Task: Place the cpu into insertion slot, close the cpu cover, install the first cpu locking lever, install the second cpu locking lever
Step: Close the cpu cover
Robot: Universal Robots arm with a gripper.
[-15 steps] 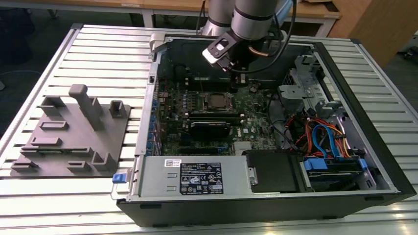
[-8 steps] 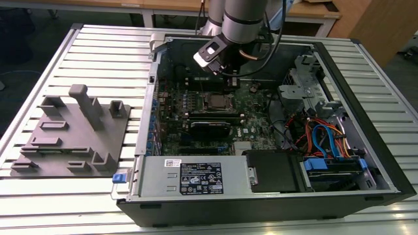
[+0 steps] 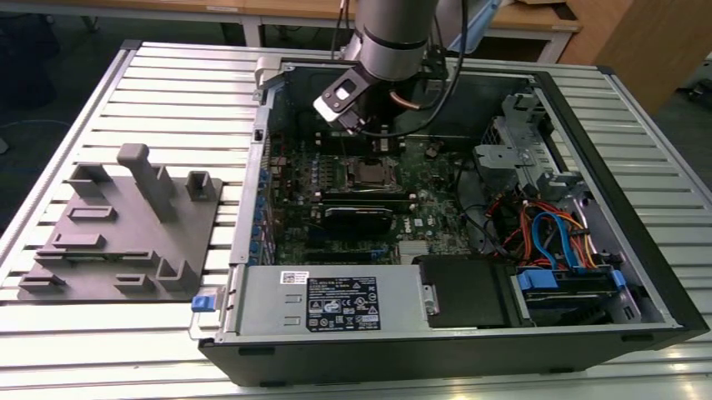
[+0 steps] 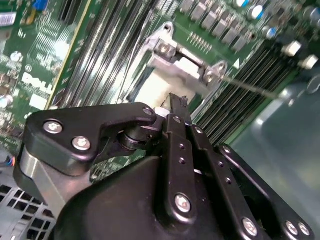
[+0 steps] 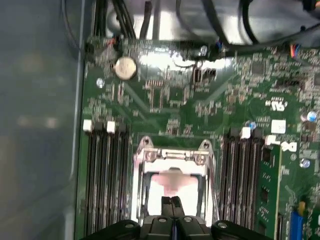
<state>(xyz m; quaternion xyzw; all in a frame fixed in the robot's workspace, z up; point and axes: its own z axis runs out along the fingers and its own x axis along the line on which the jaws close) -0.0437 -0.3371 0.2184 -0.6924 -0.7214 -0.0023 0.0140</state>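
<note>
Two fingertips of gripper (image 5: 172,202) pressed together, nothing visible between them, in both wrist views. I see them poised just above insertion slot (image 3: 368,172) on green board (image 5: 165,100) inside open computer case (image 3: 623,250). cpu (image 5: 170,181) lies in slot, pale top showing through window of cpu cover (image 5: 172,157). Cannot tell whether cover sits fully flat. From exterior view, arm (image 3: 389,33) reaches down into case.

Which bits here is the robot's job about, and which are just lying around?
Job: end effector, cpu cover, insertion slot.
Lying about: grey tray, round battery, blue cables, power supply box.
</note>
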